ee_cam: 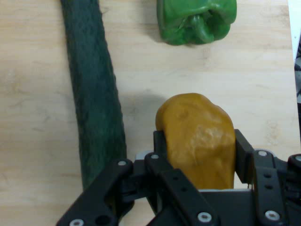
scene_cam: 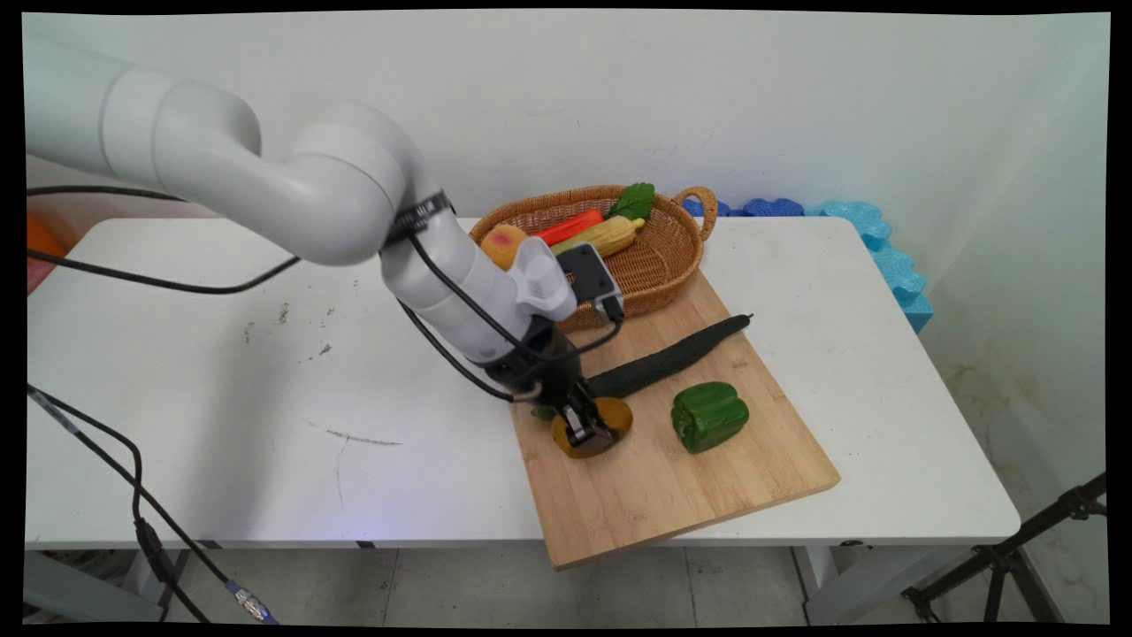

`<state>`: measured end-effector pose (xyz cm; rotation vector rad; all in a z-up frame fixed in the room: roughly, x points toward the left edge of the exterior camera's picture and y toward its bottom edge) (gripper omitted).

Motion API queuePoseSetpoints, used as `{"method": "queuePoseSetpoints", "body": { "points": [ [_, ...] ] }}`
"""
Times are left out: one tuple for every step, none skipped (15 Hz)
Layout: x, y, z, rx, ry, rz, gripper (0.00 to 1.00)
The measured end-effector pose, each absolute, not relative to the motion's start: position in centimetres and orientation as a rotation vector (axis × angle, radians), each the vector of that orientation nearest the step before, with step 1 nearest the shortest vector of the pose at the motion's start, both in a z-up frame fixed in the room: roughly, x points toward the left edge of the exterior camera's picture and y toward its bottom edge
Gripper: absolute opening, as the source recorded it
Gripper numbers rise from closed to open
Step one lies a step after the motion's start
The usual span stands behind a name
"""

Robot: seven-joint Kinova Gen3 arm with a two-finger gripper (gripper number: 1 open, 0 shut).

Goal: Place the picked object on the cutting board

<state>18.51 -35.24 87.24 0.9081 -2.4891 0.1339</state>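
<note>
Spreading under everything, the white table (scene_cam: 265, 372) is the largest thing, and the gripper (scene_cam: 591, 431) works over its right half. Beneath the gripper lies the wooden cutting board (scene_cam: 690, 478), which reaches away from it toward the near table edge and the far basket. Beyond the gripper, at the board's far end, stands the wicker basket (scene_cam: 659, 261), holding a peach (scene_cam: 502, 243), an ear of corn (scene_cam: 610, 235), a carrot (scene_cam: 570, 226) and a green leaf (scene_cam: 634, 200). Just beside the gripper, on its far side in the main view and at the left in the hand view, the long dark cucumber (scene_cam: 672, 356) (ee_cam: 91, 94) lies flat on the board. To the gripper's right in the main view, near but apart, sits the green bell pepper (scene_cam: 709, 416) (ee_cam: 196, 20) on the board. Smallest is the brownish-yellow potato (scene_cam: 619, 414) (ee_cam: 200, 141), resting on the board between the two black fingers (ee_cam: 160, 143); the gripper (ee_cam: 197, 146) is clenched on it, one pad pressed against each of its sides.
</note>
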Motion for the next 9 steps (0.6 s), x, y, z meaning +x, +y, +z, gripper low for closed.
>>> {"method": "queuePoseSetpoints", "body": {
  "points": [
    [18.2,-35.2,86.8,0.905,-2.490,0.136,0.00],
    [17.9,-35.3,86.3,0.901,-2.490,0.139,0.00],
    [17.6,-35.3,86.0,0.896,-2.491,0.143,0.00],
    [17.4,-35.3,85.7,0.892,-2.492,0.146,0.00],
    [17.3,-35.3,85.5,0.890,-2.492,0.149,0.00],
    [17.1,-35.3,85.4,0.884,-2.492,0.153,0.00],
    [17.0,-35.4,85.2,0.878,-2.492,0.158,0.00],
    [16.8,-35.4,85.1,0.872,-2.492,0.164,1.00],
    [16.8,-35.5,85.0,0.866,-2.491,0.168,1.00]
  ]
}}
